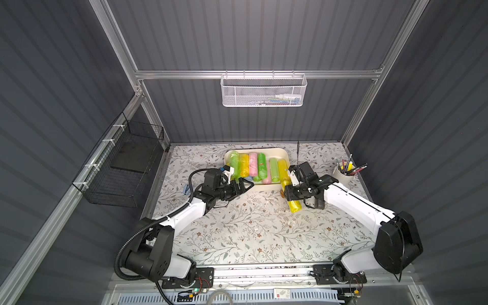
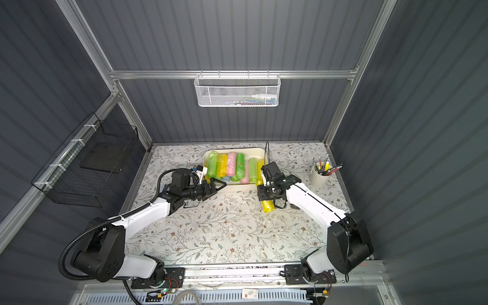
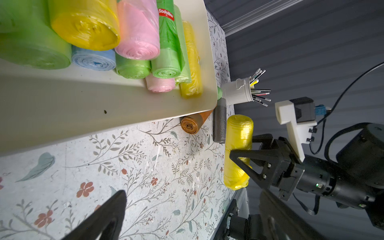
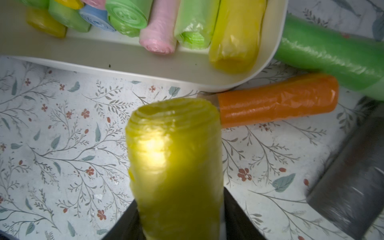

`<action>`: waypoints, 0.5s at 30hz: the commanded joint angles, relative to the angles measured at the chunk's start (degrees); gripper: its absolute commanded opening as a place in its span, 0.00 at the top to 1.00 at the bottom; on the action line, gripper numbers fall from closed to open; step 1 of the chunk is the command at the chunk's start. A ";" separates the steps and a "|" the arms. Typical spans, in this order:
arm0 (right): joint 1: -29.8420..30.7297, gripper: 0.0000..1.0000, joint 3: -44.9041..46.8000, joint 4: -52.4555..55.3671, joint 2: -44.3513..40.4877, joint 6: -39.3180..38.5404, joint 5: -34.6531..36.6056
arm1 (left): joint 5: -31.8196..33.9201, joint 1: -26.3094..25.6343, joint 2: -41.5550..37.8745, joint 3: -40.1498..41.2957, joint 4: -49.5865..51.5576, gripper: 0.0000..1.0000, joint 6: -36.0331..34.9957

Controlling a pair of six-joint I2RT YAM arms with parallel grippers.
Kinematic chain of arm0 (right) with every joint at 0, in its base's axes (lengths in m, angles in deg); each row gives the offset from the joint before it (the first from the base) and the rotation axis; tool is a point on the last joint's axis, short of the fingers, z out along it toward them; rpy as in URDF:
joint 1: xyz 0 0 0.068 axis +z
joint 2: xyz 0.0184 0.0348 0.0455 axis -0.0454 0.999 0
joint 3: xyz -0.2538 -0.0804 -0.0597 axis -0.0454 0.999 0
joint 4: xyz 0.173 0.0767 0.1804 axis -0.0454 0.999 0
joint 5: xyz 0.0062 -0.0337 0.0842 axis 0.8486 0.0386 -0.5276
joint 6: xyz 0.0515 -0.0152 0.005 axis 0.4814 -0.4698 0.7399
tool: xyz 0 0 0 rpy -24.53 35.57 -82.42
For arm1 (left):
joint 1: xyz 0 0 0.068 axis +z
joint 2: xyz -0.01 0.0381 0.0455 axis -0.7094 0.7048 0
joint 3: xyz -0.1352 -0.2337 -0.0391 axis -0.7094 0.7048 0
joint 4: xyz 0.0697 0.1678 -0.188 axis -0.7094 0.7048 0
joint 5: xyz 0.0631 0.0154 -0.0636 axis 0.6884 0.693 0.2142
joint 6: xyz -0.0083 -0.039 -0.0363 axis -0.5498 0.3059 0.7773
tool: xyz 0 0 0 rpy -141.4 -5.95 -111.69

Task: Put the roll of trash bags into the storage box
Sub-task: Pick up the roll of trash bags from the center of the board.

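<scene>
The flowery counter [image 1: 250,232] fills the lower middle of both top views. At its upper middle sits the storage box [image 1: 280,151], a cream tub with smooth walls. It is already packed with green, yellow, pink and blue rolls lying side by side. The bare floor of the box shows mostly along its near wall. The yellow roll of trash bags [image 1: 294,206] is not in the box yet. It is just to the lower right of the box in both top views, and it looks lifted a little off the counter. The right tool [image 3: 241,146] is clamped on this roll near its middle, one finger on each side, and both ends poke out. The left tool [image 1: 247,184] has its fingers wide apart and holds nothing. It waits by the lower left edge of the box. I think the roll is light and soft, so it squashes a bit when pinched. Its plastic skin looks shiny and slippery, so it could slide out or come unrolled. The middle is the best place to hold it, so it does not tip. In the right wrist view, an orange roll [image 4: 276,101], a green roll [image 4: 332,56] and a grey roll [image 4: 349,187] lie on the counter outside the box, on the right of the frame.
</scene>
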 commanded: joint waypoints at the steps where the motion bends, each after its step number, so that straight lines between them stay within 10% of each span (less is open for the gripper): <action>1: -0.11 0.48 -3.34 -2.32 0.68 1.86 -2.10 | -1.41 -0.34 0.76 -2.30 -1.60 0.00 0.85; 15: -0.29 0.48 -15.23 -2.55 9.94 3.03 -5.51 | -1.22 -1.48 4.59 -5.61 -4.97 0.00 2.71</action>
